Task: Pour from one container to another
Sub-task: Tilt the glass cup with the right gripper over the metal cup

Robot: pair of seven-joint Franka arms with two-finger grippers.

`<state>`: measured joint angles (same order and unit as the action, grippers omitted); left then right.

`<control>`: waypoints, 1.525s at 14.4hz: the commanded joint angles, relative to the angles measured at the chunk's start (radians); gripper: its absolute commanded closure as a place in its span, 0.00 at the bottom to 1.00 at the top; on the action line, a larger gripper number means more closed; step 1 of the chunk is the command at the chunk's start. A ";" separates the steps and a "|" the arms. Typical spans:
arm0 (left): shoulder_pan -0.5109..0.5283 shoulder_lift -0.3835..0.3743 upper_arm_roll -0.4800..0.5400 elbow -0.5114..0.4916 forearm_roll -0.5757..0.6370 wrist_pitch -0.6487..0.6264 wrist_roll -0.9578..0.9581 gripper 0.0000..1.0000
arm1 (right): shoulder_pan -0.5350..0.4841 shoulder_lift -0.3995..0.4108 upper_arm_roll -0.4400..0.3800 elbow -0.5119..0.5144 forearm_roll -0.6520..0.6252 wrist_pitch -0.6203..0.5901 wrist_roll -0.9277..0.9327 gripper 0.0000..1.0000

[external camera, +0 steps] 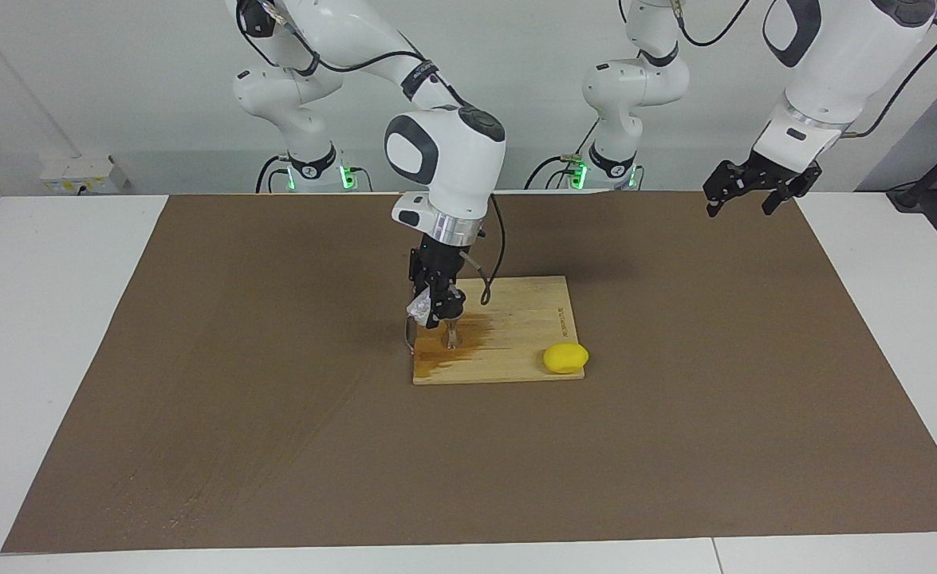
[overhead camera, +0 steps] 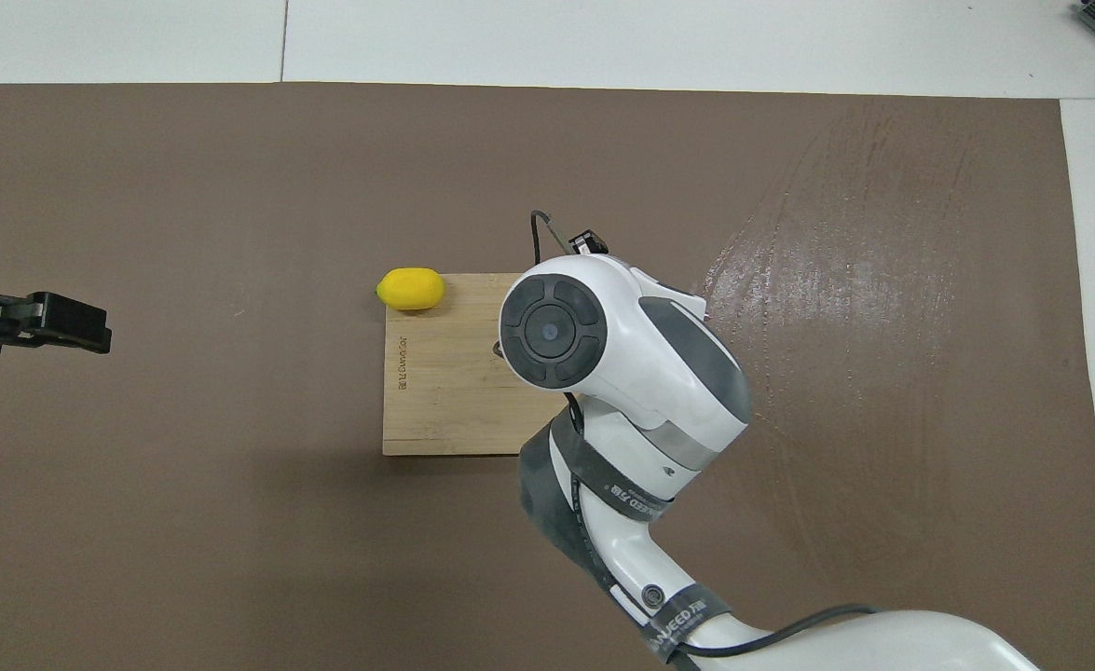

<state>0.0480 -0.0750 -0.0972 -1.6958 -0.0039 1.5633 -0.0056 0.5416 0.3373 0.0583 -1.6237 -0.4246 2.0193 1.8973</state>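
Cup: the small clear plastic cup (external camera: 418,309) is pinched in the right gripper (external camera: 435,312), tipped over the cutting board (external camera: 528,319); I cannot tell what is left inside it.
Jigger: the small steel jigger (external camera: 452,336) stands upright on the board, just under and beside the tilted cup, at the board's end toward the right arm; its contents cannot be made out.
Spill: a dark wet stain (external camera: 468,344) spreads over the wood around the jigger's foot (brownish, darker than the rest of the board).
Right gripper: clenched on the cup, pointing down over the stained end of the board.
Left gripper: the left gripper (external camera: 743,197) hangs with its jaws spread and nothing between them, over the mat's side at the left arm's end; this arm waits.
Count: one cup, one jigger, one board, one lemon, two arms.
Lemon: the yellow lemon (external camera: 566,358) rests at the board's corner farther from the robots, toward the left arm's end, well apart from the jigger.
Mat: the brown mat (external camera: 197,359) covers most of the white table (external camera: 37,335).
In the way: from overhead the right arm's wrist (overhead camera: 603,349) covers the cup and jigger entirely.
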 commanded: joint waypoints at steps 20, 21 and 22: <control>0.001 -0.009 -0.004 -0.024 -0.048 0.081 -0.045 0.00 | -0.166 -0.011 0.005 0.007 0.464 0.002 -0.082 1.00; 0.000 -0.011 -0.003 -0.025 -0.048 0.072 -0.024 0.00 | -0.199 -0.011 0.005 -0.001 0.528 0.004 -0.116 1.00; -0.002 -0.011 -0.003 -0.025 -0.048 0.069 -0.001 0.00 | -0.230 -0.011 0.005 -0.010 0.584 0.013 -0.151 1.00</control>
<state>0.0474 -0.0744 -0.1009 -1.6990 -0.0413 1.6186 -0.0444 0.3714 0.3268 0.0535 -1.6215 0.0652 2.0193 1.8150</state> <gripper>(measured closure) 0.000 0.489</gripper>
